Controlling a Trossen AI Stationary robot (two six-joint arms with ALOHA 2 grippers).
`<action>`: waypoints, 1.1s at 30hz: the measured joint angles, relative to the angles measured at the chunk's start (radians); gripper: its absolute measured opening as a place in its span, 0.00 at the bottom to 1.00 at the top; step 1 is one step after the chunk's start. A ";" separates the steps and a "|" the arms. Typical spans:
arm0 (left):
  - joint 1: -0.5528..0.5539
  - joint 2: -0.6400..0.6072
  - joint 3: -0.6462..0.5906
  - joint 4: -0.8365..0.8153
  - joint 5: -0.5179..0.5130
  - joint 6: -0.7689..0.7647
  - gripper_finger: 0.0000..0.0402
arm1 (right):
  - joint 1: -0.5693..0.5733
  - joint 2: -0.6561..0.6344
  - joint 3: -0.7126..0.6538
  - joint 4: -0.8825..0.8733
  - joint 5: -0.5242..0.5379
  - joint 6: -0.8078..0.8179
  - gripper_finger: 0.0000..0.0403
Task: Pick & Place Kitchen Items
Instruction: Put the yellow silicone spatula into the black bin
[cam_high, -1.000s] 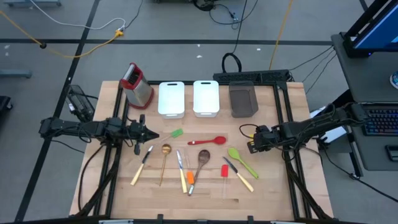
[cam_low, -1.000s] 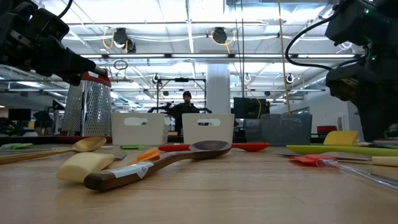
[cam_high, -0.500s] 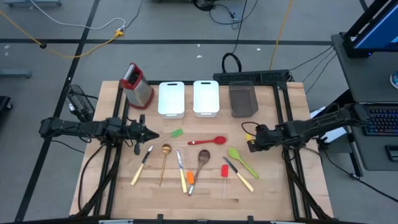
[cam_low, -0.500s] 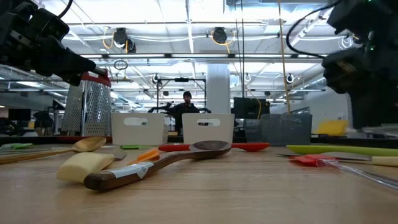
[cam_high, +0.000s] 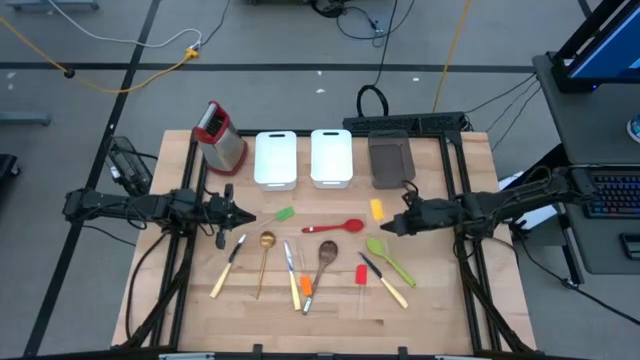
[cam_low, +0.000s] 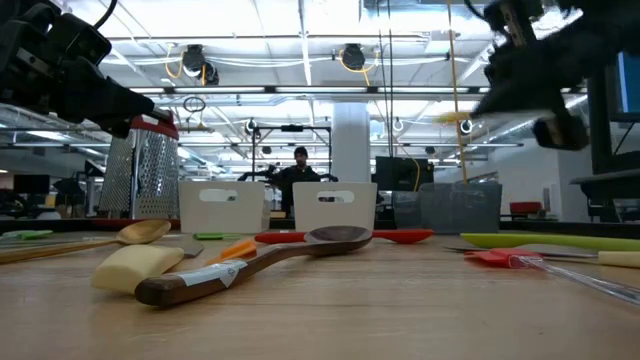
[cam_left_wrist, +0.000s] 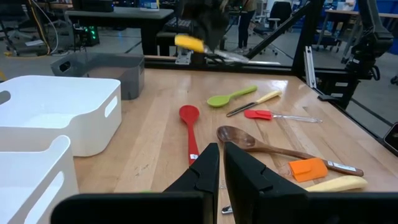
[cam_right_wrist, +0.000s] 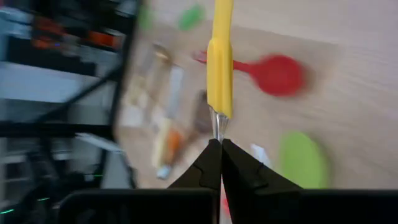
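I see the wooden table (cam_high: 430, 300) spread with gear from above. Along its far edge stand two white trays (cam_high: 275, 158) side by side, a grey tray (cam_high: 390, 160) beside them, and the red-topped box grater (cam_high: 220, 135) standing at the left end.

My right gripper (cam_high: 388, 226) reaches in from the right side and sits above the table just in front of the grey tray. Its fingers are clamped tight on the clear handle of a yellow spatula (cam_right_wrist: 219, 59), whose yellow blade sticks out ahead of the fingertips; from above the yellow spatula shows just beside the gripper, off the wood.

My left gripper (cam_high: 247, 216) waits over the left part of the table, fingers pressed together with nothing between them.

The remaining utensils lie loose mid-table: a red spoon (cam_high: 335, 227), a green spoon (cam_high: 388, 257), a wooden spoon (cam_high: 322, 260), a gold spoon (cam_high: 264, 260), three cream-handled knives (cam_high: 226, 266), a red spatula (cam_high: 361, 274), an orange spatula (cam_high: 306, 287) and a small green spatula (cam_high: 284, 214) near the left gripper.
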 joint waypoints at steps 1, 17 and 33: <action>0.000 0.000 0.000 0.000 0.000 0.000 0.06 | 0.000 0.000 0.000 0.044 0.002 -0.017 0.00; 0.000 0.000 0.000 0.000 0.000 0.000 0.06 | 0.000 0.000 0.000 0.722 -0.103 -0.536 0.00; 0.000 0.000 0.000 0.000 0.000 0.000 0.06 | 0.001 0.000 0.000 0.845 -0.163 -0.743 0.00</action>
